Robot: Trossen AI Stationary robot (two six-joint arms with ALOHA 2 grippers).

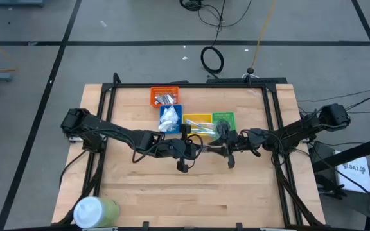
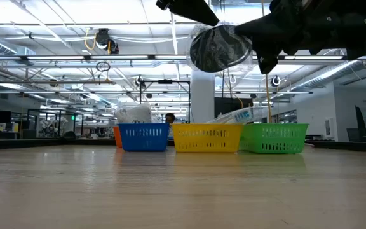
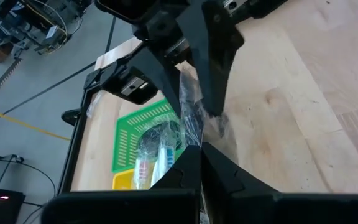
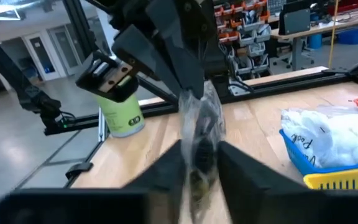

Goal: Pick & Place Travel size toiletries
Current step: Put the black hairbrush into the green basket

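Bagged dark disc (image 2: 219,47), blurred, pinched between both tools' fingertips.

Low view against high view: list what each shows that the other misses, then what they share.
Only the low view shows the clear bag of dark discs hanging high above the table, and the room behind. Only the high view shows the green cylinder at the table's near edge, and both arms' full reach. Both show the orange tray, blue tray, yellow tray and green tray.
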